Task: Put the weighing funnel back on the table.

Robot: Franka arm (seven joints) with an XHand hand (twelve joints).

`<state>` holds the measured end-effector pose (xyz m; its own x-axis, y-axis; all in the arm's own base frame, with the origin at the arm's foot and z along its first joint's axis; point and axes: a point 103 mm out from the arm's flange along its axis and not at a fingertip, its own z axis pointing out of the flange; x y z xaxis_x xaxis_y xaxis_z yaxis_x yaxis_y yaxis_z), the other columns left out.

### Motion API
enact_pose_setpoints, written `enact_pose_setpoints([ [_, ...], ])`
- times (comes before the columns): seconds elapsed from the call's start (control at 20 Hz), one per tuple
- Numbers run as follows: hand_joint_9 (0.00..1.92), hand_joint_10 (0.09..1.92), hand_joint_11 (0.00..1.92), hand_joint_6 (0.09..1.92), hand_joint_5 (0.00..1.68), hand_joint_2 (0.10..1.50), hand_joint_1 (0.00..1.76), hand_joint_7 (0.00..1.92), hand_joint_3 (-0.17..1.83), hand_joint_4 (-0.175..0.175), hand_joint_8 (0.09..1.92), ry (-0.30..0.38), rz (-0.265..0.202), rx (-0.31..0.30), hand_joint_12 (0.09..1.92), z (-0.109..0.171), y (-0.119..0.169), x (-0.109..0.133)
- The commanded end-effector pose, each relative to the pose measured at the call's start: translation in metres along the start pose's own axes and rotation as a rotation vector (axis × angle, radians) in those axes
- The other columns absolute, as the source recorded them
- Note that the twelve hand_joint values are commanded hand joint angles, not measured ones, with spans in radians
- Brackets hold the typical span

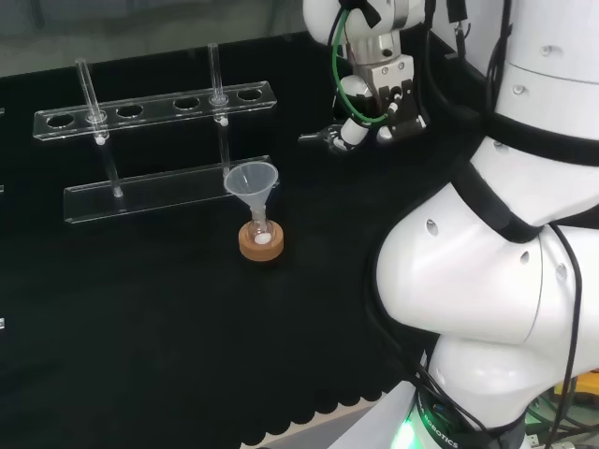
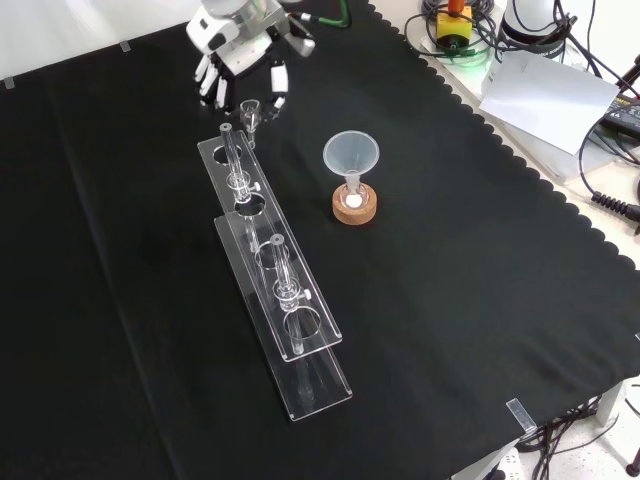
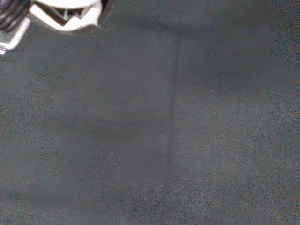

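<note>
Clear weighing funnel (image 2: pixel 250 108) seems pinched by the curled fingertips of the hand (image 2: pixel 238 58), low over the cloth near the bench edge at the front view's top. Step: set-down. The next move calls for lowering until it rests, then letting go. The funnel (image 2: pixel 350 155) stands in a flask (image 2: pixel 354 200) holding something white.

The desk (image 2: pixel 480 300) is covered with black cloth whose right edge, in the front view, is scalloped. A clear rack (image 2: pixel 270 270) lies along the desk's middle, running from near the far edge toward the near edge. Just beside it, on the side of the scalloped edge, a cork ring (image 2: pixel 355 210) rests on the cloth with a small flask in it. The weighing funnel (image 2: pixel 250 108) shows past the rack's far end; it is held clear of the cloth.
</note>
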<state>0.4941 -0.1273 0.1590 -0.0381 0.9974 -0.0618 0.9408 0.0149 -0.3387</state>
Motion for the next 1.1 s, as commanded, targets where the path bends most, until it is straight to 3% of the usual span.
enact_pose_setpoints([
  [0.05,0.78,0.51,0.51,0.89,1.18,0.63,1.1,0.42,0.79,0.175,0.65,-0.009,-0.007,0.016,1.26,0.022,0.024,-0.017],
  [0.65,0.78,0.51,0.51,0.89,1.18,0.63,1.1,0.42,0.79,0.175,0.65,0.033,-0.013,0.049,1.25,0.054,0.03,-0.023],
  [1.1,0.78,0.52,0.51,0.89,1.19,0.63,1.1,0.42,0.79,0.175,0.65,0.018,-0.022,0.057,1.25,0.063,0.033,-0.02],
])
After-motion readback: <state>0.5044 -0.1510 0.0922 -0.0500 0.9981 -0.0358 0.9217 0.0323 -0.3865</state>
